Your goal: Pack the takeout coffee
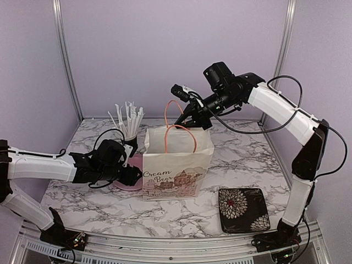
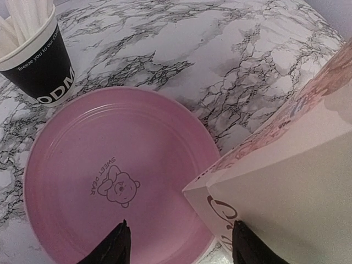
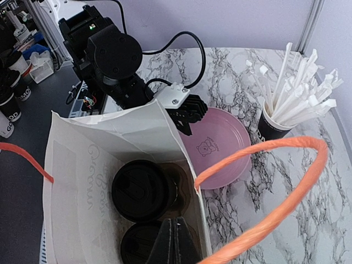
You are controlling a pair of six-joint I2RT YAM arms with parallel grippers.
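Observation:
Two takeout coffee cups stand inside the white paper bag (image 1: pixel 176 165). Only their round black lids show in the right wrist view, one (image 3: pixel 140 190) farther in and one (image 3: pixel 135 247) nearer. They sit in a brown carrier (image 3: pixel 182 185). My right gripper (image 3: pixel 176 242) hangs over the bag's mouth, its fingers pressed together with nothing seen between them. An orange handle (image 3: pixel 275 159) loops just beside it. The right gripper also shows in the top view (image 1: pixel 186 120). My left gripper (image 2: pixel 179 245) is open and low over the pink plate (image 2: pixel 110 165), with the bag's corner (image 2: pixel 297 187) between its fingers.
A black cup full of white sticks (image 1: pixel 130 144) stands behind the plate and shows in the left wrist view (image 2: pixel 44 71). A black flower-patterned box (image 1: pixel 243 210) lies at the front right. The bag's second orange handle (image 1: pixel 181 129) stands up above the rim.

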